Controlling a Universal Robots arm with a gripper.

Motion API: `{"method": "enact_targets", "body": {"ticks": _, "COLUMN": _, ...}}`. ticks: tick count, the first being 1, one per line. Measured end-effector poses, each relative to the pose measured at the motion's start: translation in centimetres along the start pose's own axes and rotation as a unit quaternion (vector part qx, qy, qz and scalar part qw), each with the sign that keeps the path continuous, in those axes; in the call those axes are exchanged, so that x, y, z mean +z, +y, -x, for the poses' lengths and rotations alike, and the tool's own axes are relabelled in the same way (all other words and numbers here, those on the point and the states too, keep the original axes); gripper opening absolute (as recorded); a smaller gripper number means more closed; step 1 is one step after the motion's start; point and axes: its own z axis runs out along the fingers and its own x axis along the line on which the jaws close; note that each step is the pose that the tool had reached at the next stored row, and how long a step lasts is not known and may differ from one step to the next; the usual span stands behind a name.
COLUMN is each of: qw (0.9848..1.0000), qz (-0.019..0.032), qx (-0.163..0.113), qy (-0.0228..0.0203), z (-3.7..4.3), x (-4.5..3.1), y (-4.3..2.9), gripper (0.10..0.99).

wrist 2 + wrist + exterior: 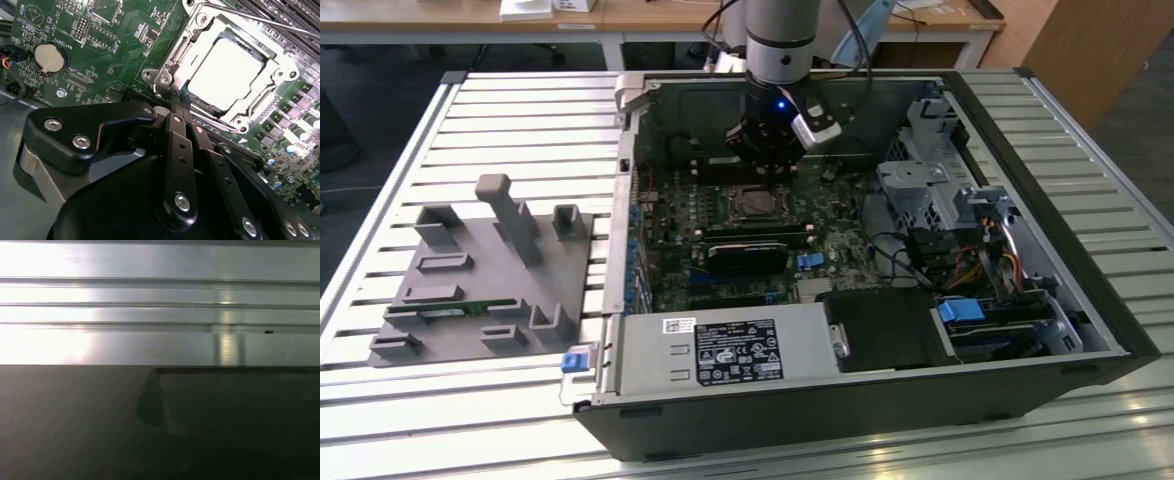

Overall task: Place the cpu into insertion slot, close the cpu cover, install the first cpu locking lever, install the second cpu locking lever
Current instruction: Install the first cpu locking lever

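On the exterior view's left, a grey fixture block [487, 275] with several upright pegs lay on the slatted metal table [400, 140], well apart from the work. To the right of it stood the open computer case [1067, 330], with the green motherboard [720, 270] inside. The arm [781, 60] came down into the case, and the gripper [765, 158] hung just above the socket area. In the second wrist view the cpu [231, 70] was already sitting in the insertion slot, its pale metal top flat and square to the frame. The cpu cover [280, 75] appeared to be lowered around it, with the chip showing through its large opening. A thin locking lever [260, 20] passed beside the far edge of the socket and did not look hooked down. The gripper [176, 107] had its two black fingers [175, 130] pressed together, with nothing between them, and their tips were close to the corner of the socket frame. I judged that the placing and the closing of the cover were done, and that the step in hand was the first locking lever. This step would call for a careful push on the thin rod, down and under its catch, without a slip off the rod.
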Motion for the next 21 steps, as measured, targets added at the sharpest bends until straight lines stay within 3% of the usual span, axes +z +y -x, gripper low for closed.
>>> {"method": "enact_targets", "body": {"ticks": 7, "qw": 1.0, "qz": 0.0, "qx": 0.0, "qy": 0.0001, "z": 0.03, "x": -1.48, "y": -0.04, "gripper": 0.106}}
{"method": "enact_targets", "body": {"ticks": 21, "qw": 1.0, "qz": 0.0001, "qx": 0.0, "qy": 0.0, "z": 0.04, "x": -1.47, "y": -0.68, "gripper": 0.106}}
